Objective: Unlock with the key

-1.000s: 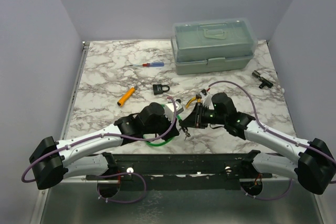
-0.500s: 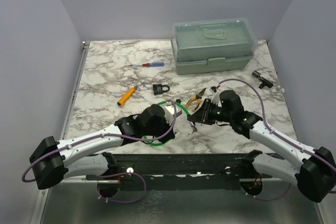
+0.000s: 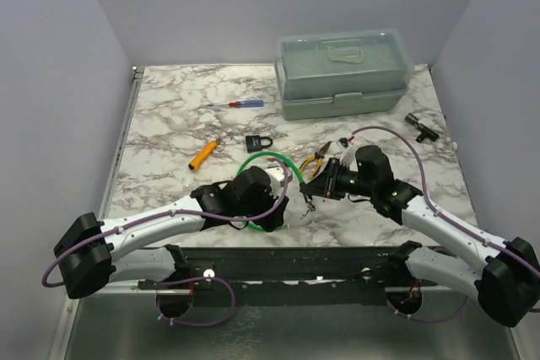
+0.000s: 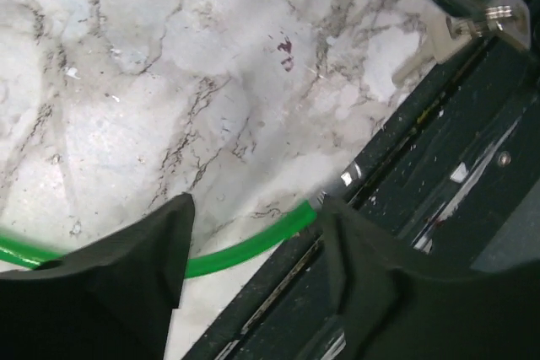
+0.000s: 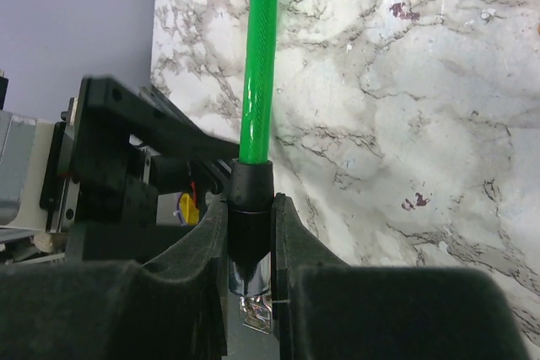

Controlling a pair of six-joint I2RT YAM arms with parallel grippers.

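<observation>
A white marble-patterned table (image 3: 169,124) fills the top view, with a pale green translucent plastic toolbox (image 3: 344,73) standing closed at its far right.

The left arm (image 3: 152,225) lies low, running from its base at the near left toward the table's front centre. Its wrist is bent so that the left gripper (image 4: 253,217) points down at the table's near edge. Its two dark fingers stand apart, gripping nothing.

The right arm (image 3: 439,225) stretches from the near right, elbow low, and its right gripper (image 5: 251,208) points left toward the other. Its fingers are closed tightly on the black cylindrical end of a green plastic-coated cable (image 3: 268,155). The cable arcs over between the two wrists, and a stretch of it lies on the marble beyond the left fingers.

Behind the grippers lie yellow-handled pliers (image 3: 317,158), an orange-handled tool (image 3: 202,154), a red-and-blue-handled screwdriver (image 3: 243,104) and a small black padlock (image 3: 259,142), all apart from one another.

A tiny dark-and-silver piece at the right gripper's tip seems to be the key (image 3: 308,201), though it is too small to be sure of.
</observation>
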